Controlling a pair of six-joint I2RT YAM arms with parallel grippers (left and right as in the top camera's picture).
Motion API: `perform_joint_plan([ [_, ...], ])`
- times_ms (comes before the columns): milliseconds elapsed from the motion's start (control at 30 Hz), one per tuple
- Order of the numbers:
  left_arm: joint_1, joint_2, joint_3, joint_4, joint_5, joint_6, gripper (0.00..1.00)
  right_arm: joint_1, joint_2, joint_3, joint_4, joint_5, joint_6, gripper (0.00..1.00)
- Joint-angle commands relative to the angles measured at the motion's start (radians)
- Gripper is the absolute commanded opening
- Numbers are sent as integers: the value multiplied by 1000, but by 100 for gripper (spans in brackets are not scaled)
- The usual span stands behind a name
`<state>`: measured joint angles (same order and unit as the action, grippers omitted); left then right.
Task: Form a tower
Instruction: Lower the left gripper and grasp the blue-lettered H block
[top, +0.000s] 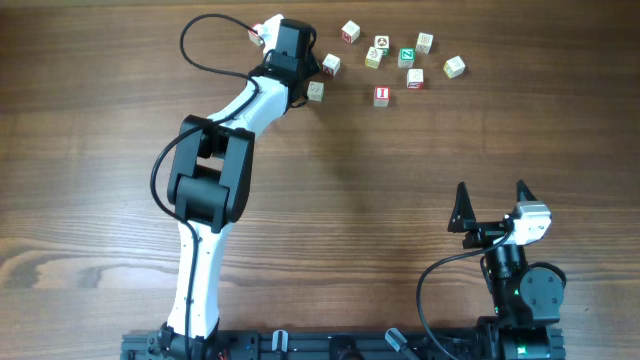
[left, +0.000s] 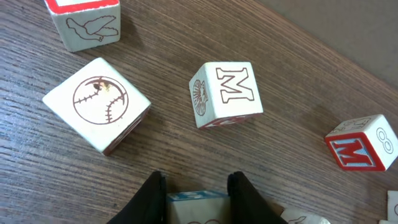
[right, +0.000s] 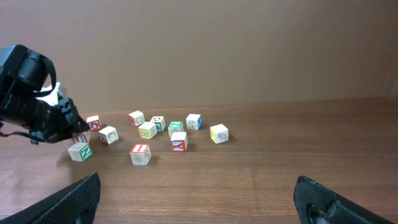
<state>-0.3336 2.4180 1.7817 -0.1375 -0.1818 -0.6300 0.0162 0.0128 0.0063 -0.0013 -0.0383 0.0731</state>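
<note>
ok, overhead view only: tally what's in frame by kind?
Wooden cubes in plain view: 10
Robot arms: 2 (left arm, right arm)
Total: 12
The left arm may hide more cubes beneath it.

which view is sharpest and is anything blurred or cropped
Left wrist: crisp grain and print on the baseball cube, soft shadows, the blue-edged cube between the left fingers cropped. Right wrist: cubes small, right fingers dark, soft. Overhead: even light, no glare.

Small printed cubes (top: 454, 67) are scattered at the far side of the wooden worktop (top: 400, 190), right of centre.
</note>
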Motion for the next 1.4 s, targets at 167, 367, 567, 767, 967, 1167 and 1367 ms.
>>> perform_joint_plan([
  [167,10,-47,1,-80,5,128,66,3,-6,-1,2,-16,-14,100],
  [367,11,-28,1,-80,6,129,60,3,-6,-1,2,-16,-14,100],
  [567,12,21,1,-126,20,173,37,3,-6,-1,2,-16,-14,100],
  [767,11,-40,49,-264,13,287,26,3,-6,-1,2,-16,-14,100],
  [967,10,-349,101,-369,10,286,28,3,-6,-1,2,-16,-14,100],
  [1167,-26,-605,101,-602,92,286,26,3,-6,-1,2,-16,-14,100],
  [1367,-206,-649,101,-822,96,282,26,3,-6,-1,2,-16,-14,100],
])
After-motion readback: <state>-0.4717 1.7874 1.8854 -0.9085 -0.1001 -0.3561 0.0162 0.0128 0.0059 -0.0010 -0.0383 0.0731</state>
